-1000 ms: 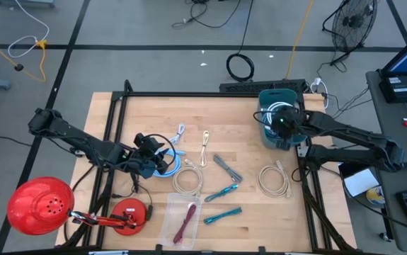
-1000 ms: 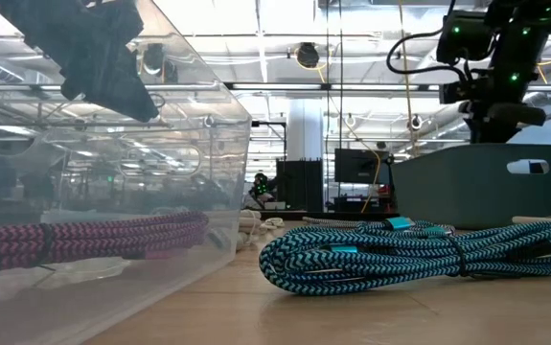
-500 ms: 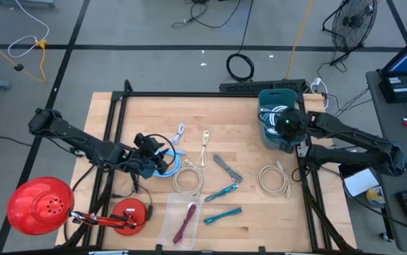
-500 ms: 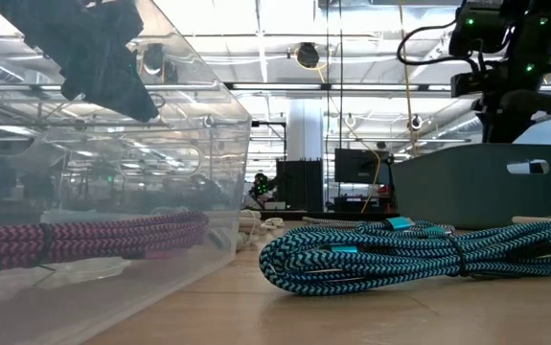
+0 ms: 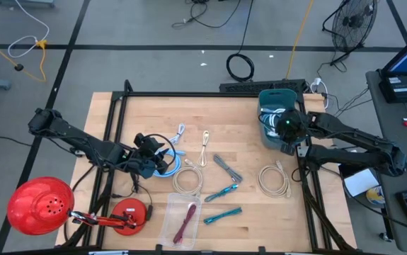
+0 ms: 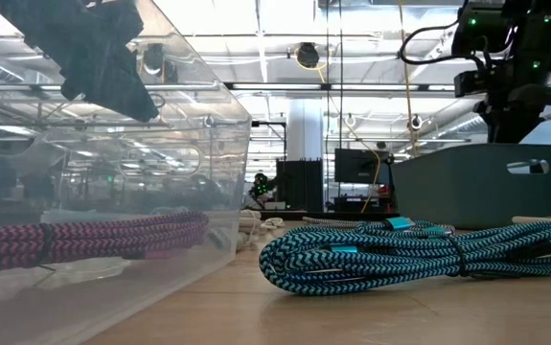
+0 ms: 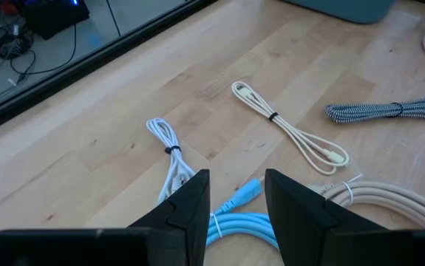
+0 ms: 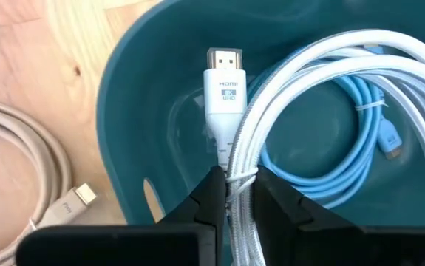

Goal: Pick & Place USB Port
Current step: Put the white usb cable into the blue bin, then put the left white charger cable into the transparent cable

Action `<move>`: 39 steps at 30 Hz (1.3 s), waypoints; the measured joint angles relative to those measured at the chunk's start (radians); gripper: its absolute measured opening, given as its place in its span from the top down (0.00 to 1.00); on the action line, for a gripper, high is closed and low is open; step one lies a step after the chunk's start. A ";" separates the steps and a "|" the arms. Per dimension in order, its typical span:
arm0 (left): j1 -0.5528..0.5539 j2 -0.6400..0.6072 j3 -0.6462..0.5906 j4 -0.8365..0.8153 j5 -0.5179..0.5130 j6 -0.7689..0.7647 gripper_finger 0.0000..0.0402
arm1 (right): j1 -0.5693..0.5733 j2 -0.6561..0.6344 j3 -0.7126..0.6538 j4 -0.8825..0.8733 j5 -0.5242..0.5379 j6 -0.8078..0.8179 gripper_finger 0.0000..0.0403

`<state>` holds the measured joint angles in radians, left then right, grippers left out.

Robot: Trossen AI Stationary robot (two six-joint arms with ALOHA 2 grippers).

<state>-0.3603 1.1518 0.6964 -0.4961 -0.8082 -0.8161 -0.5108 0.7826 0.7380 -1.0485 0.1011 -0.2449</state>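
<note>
The right tool (image 8: 230, 193) has shifted a little further over the teal plastic bin (image 5: 269, 136) at the far right of the wooden worktop (image 5: 146, 113) since a second ago, and it now hangs above the bin's middle. Its fingers are clamped on a white braided cable (image 8: 286, 96) whose flat HDMI-type plug (image 8: 223, 74) points into the bin. A light blue cable (image 8: 360, 148) already lies coiled on the bin floor. Judging by this, the carry is nearly over and the drop is the step in hand.

The left tool (image 7: 238, 193) has not moved. It waits low over the worktop's left half with its fingers apart and nothing between them, above a bright blue coiled cable (image 7: 234, 222).

Only the right wrist view shows the grip and the plug's lettering. The high view shows the arm covering the bin. The low view shows the bin's grey-looking wall (image 6: 476, 182) from the side, with a teal-and-black braided cable (image 6: 400, 254) and a clear plastic box (image 6: 112, 192) in front.
</note>
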 joint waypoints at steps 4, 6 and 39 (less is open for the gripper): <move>0.000 0.000 0.000 0.000 0.000 0.000 0.67 | 0.000 0.000 0.000 0.000 0.001 0.001 0.87; 0.000 0.000 0.000 0.000 0.000 0.000 0.67 | 0.000 0.000 0.000 -0.001 0.001 0.001 0.84; 0.000 0.000 0.000 0.000 0.004 -0.002 0.67 | 0.000 -0.060 0.122 0.181 0.266 0.022 0.62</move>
<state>-0.3607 1.1519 0.6964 -0.4961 -0.8043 -0.8181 -0.5109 0.7223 0.8600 -0.8680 0.3671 -0.2232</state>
